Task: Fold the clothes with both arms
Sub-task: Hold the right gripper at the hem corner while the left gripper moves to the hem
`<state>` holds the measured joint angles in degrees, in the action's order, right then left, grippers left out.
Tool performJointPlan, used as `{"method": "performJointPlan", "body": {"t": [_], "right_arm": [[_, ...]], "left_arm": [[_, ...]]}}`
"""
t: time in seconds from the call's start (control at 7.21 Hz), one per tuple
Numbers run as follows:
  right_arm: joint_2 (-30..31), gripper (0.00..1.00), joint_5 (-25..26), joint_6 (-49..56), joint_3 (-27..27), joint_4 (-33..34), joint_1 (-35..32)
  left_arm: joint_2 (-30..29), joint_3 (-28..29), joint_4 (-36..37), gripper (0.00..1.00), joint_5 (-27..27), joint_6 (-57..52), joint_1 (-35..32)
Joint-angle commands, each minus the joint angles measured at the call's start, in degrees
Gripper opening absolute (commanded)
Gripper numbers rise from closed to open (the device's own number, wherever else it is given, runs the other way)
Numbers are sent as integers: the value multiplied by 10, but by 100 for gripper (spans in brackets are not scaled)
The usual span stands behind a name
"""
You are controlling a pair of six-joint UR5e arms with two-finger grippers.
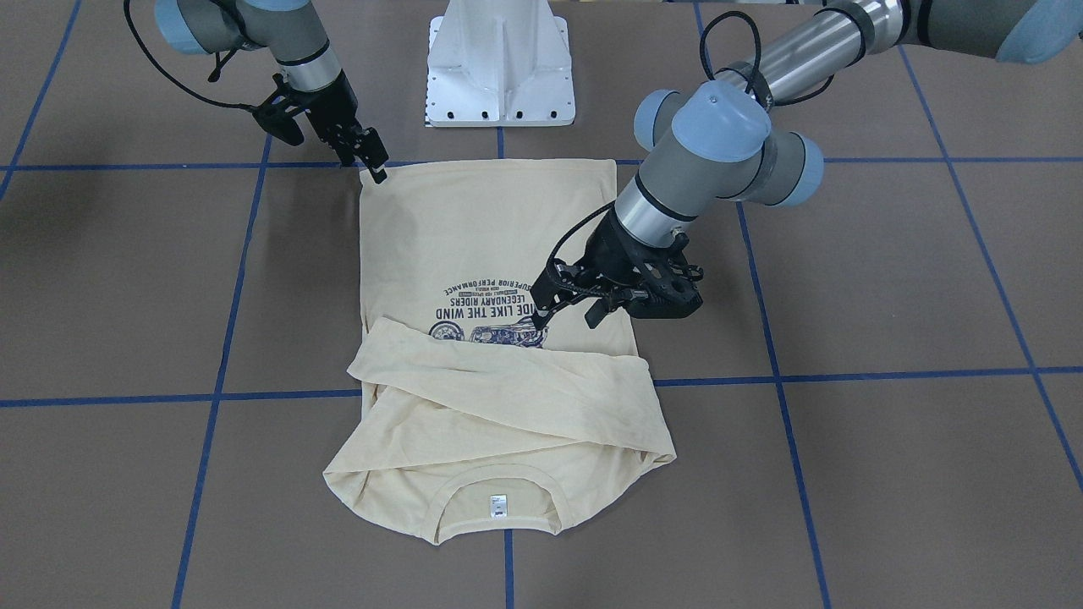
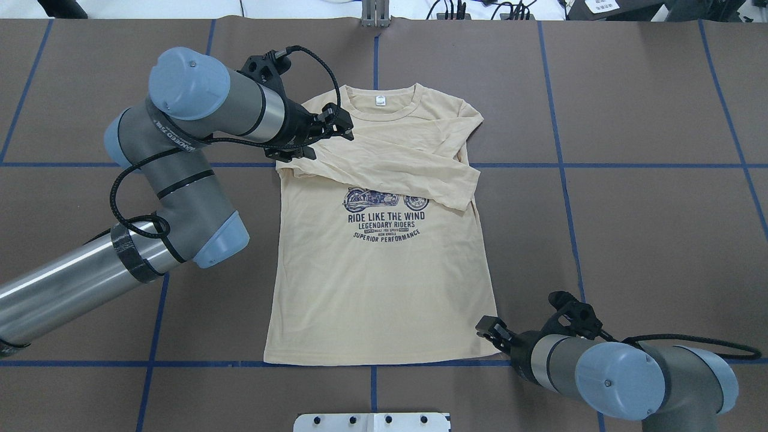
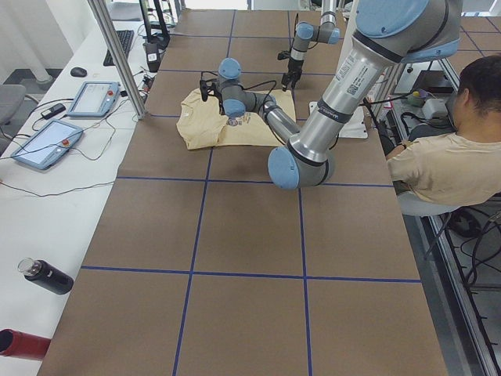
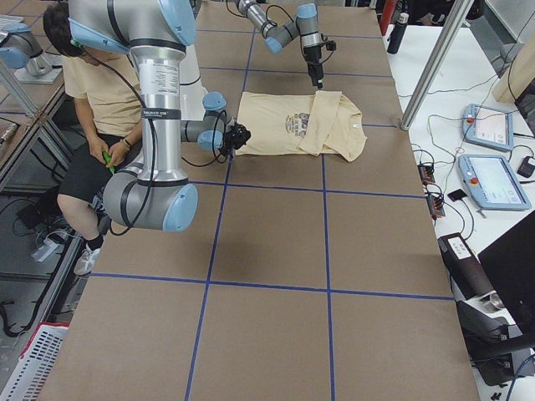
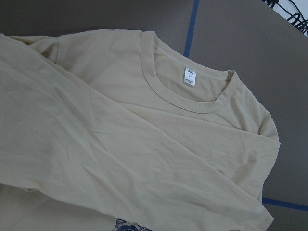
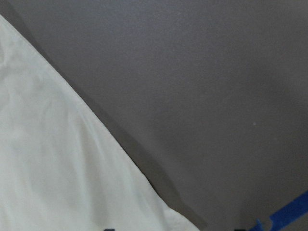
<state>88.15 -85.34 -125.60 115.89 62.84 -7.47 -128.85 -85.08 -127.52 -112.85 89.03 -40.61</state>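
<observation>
Cream-yellow cotton, the shirt lies flat and face up in the middle of the brown counter, with its hem towards the robot and its collar at the far side. The white neck tag shows inside the collar. Both sleeves are folded in across the chest. The upper sleeve runs from the shoulder on the robot's left slantwise to the opposite side seam, and its lower edge just covers the top of the navy motorcycle print. The other sleeve lies beneath it, nearer the collar. Below the print the body of the shirt is smooth and unfolded.

The left arm reaches over the shoulder on its own side. Its pincer is released, with the jaws apart and nothing between them, and it hovers above the folded sleeve. The left wrist view looks down on the collar and the sleeves from above, and no cloth is lifted.

The right arm is low at the near edge. Its pincer is at the hem corner on the robot's right, close to the counter. The jaws look parted: the right wrist view shows the bare corner of the cloth lying on the counter, with no finger closed on it.

Blue tape lines divide the counter into squares.
</observation>
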Motion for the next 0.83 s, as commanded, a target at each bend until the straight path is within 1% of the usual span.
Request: {"method": "performJointPlan", "body": {"t": [0.0,0.28,0.42,0.55,0.69], "right_arm": [[0,86,1,0,-2,0,4],[1,85,1,0,-4,0,5],[1,76,0,0,-3,0,5],[1,34,1,0,-3,1,4],[1,0,0,0,-2,4,4]], "left_arm": [[0,0,0,86,0,1,0],[0,0,0,86,0,1,0],[0,0,0,87,0,1,0],[0,0,0,87,0,1,-1],[0,0,0,87,0,1,0]]}}
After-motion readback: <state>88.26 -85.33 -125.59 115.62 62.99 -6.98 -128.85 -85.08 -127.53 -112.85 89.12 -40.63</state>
